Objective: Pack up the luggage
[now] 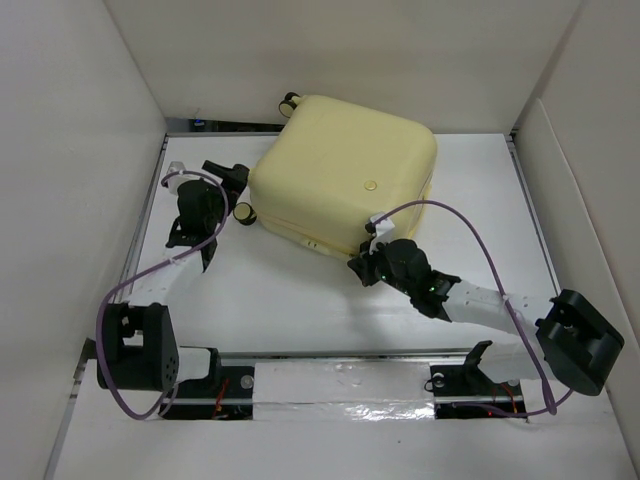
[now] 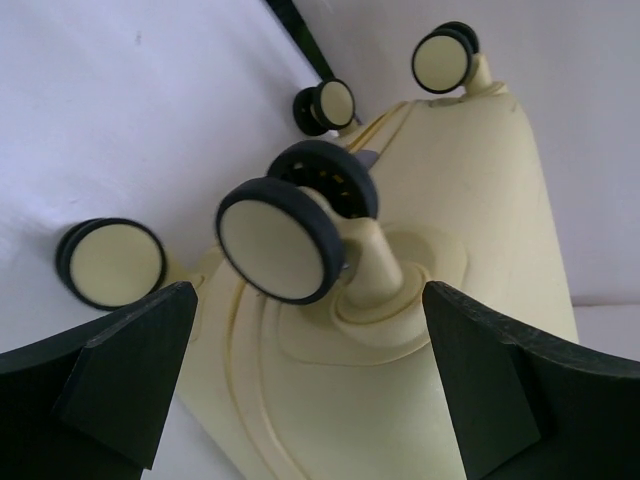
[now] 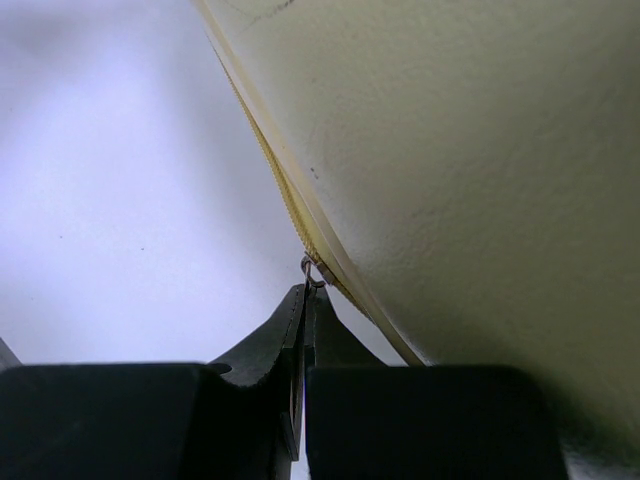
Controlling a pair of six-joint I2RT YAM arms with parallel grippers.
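The luggage point(image 1: 340, 170) is a pale-yellow hard-shell suitcase lying closed and flat at the back middle of the table. My right gripper point(image 1: 362, 264) is at its near edge, shut on the metal zipper pull point(image 3: 311, 272) on the zipper seam point(image 3: 285, 200). My left gripper point(image 1: 236, 185) is open at the suitcase's left end, its fingers point(image 2: 130, 375) either side of a cream-and-black caster wheel point(image 2: 280, 240) without touching it. The luggage's wheel end point(image 2: 430, 380) fills the left wrist view. The black lining is hidden.
White walls enclose the table point(image 1: 300, 310) on the left, back and right. Three more caster wheels point(image 2: 110, 262) stick out at the suitcase's left end. Purple cables point(image 1: 470, 225) loop over both arms. The arm bases and a taped rail point(image 1: 340, 385) lie along the near edge.
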